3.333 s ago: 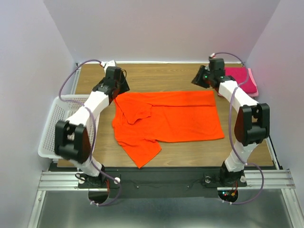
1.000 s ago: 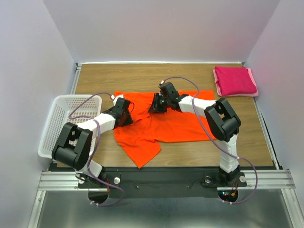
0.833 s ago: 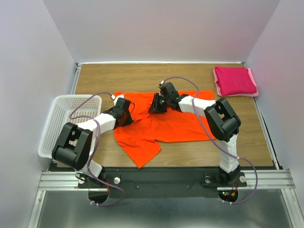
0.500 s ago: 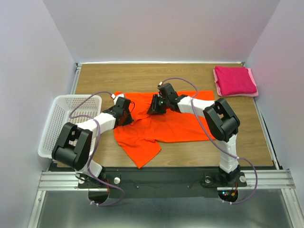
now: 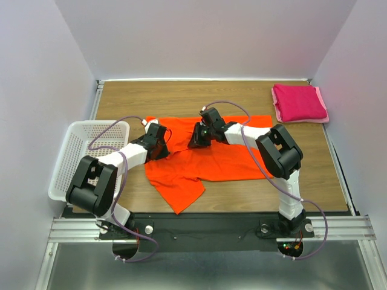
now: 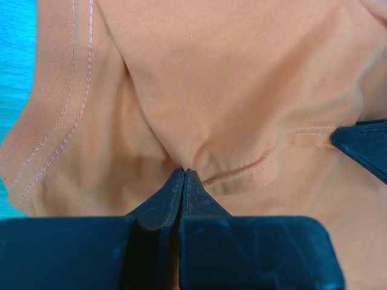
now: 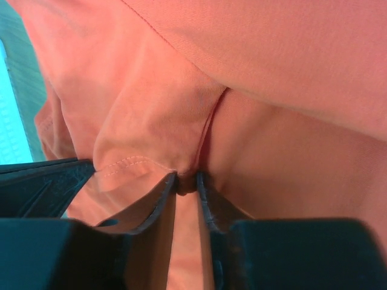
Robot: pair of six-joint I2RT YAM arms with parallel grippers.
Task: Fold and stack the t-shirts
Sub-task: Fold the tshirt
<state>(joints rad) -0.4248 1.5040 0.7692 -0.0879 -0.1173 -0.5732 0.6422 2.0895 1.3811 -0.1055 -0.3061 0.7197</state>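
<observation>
The orange t-shirt (image 5: 236,151) lies spread across the middle of the table, its left sleeve folded inward and the lower left part rumpled. At the shirt's left edge, my left gripper (image 5: 162,149) is shut, and in the left wrist view its tips (image 6: 183,170) pinch a pucker of the orange cloth (image 6: 242,72) beside a seam. Near the folded sleeve, my right gripper (image 5: 195,140) rests low on the shirt, and its narrow jaws (image 7: 186,178) clamp a small fold of the orange cloth (image 7: 290,72). The magenta-pink t-shirt (image 5: 299,103) lies folded at the back right corner.
A white lattice basket (image 5: 78,157) stands off the table's left edge, beside my left arm. The two grippers sit close together over the shirt's left half. Grey walls close in the back and both sides.
The right gripper's jaws have narrowed onto a fold of the orange shirt and moved far to the left. The left gripper closed on the cloth and has moved down and across.
</observation>
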